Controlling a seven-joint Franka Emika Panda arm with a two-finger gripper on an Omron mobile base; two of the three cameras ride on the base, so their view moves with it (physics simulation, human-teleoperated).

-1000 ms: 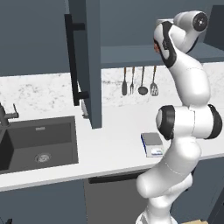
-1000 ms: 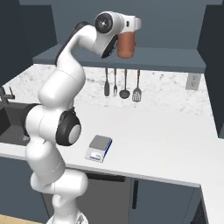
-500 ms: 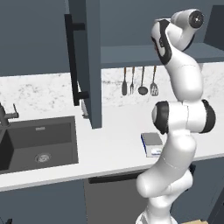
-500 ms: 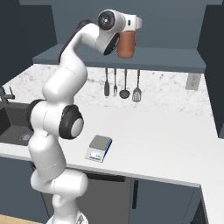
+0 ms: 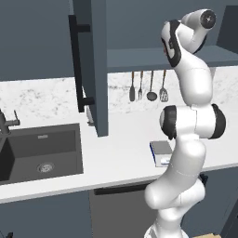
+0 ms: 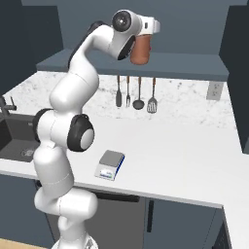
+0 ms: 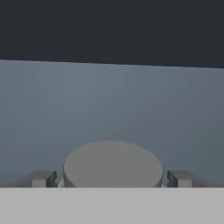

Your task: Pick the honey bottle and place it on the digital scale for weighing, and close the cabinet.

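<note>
Kitchen wall cabinet (image 5: pixel 88 69), door open: honey bottle (image 6: pixel 141 50) between spread fingers, not clamped.

Honey bottle stands upright on the cabinet shelf (image 6: pixel 185 73), long axis vertical, grey lid (image 7: pixel 112 165) uppermost. The gripper (image 6: pixel 142 41) sits directly above it, and in the hand view one fingertip (image 7: pixel 42 178) shows on each side of the lid with a narrow gap at both sides, so the jaws stand wide and appear to straddle the jar without pressing it. The coming move therefore turns on closing across the jar's width. The arm reaches high, elbow bent, with the hand at shelf level. The digital scale (image 6: pixel 110 164) lies well below on the white counter (image 6: pixel 185 160), near the robot's base. The cabinet door with its black bar handle (image 5: pixel 77 65) stands swung outward, not yet closed.
</note>
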